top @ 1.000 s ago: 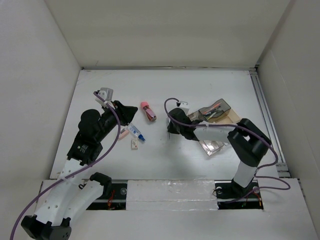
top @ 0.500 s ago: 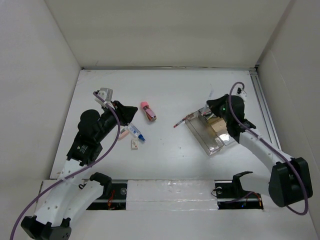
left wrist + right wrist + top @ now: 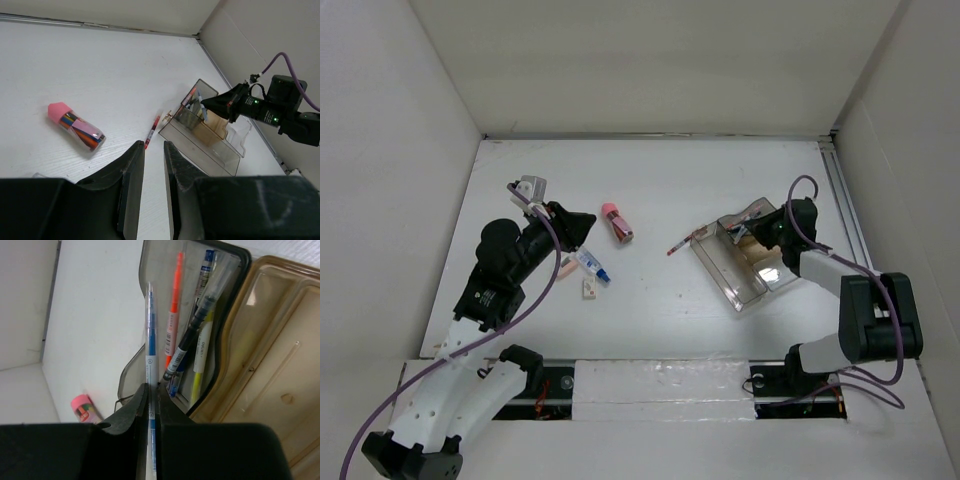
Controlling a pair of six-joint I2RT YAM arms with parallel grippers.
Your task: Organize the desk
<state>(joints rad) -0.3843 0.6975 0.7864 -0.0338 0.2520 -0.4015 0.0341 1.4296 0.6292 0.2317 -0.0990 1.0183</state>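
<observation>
The white desk point(image 3: 660, 180) holds a clear compartment tray point(image 3: 745, 265) at the right. My right gripper point(image 3: 760, 232) is shut on a blue pen point(image 3: 149, 340) and holds it over the edge of the tray's dark compartment point(image 3: 240, 255), where several pens lie. In the right wrist view the right gripper point(image 3: 151, 387) pinches the pen near its middle. A red pen point(image 3: 680, 245) lies on the desk just left of the tray. A pink-capped tube point(image 3: 617, 222) lies mid-desk. My left gripper point(image 3: 582, 228) is narrowly open and empty above the desk, and its own view shows the left gripper point(image 3: 152, 145) far from the red pen point(image 3: 151, 132).
A small blue-and-white tube point(image 3: 592, 266), a small beige block point(image 3: 588, 288) and a pink bit point(image 3: 565, 267) lie beside the left gripper. A metal rail point(image 3: 850, 230) runs along the desk's right edge. White walls enclose the desk.
The right arm swung from the middle of the desk over to the tray's right side and now holds the blue pen at the dark compartment. The red pen is uncovered. The left arm stayed still.
</observation>
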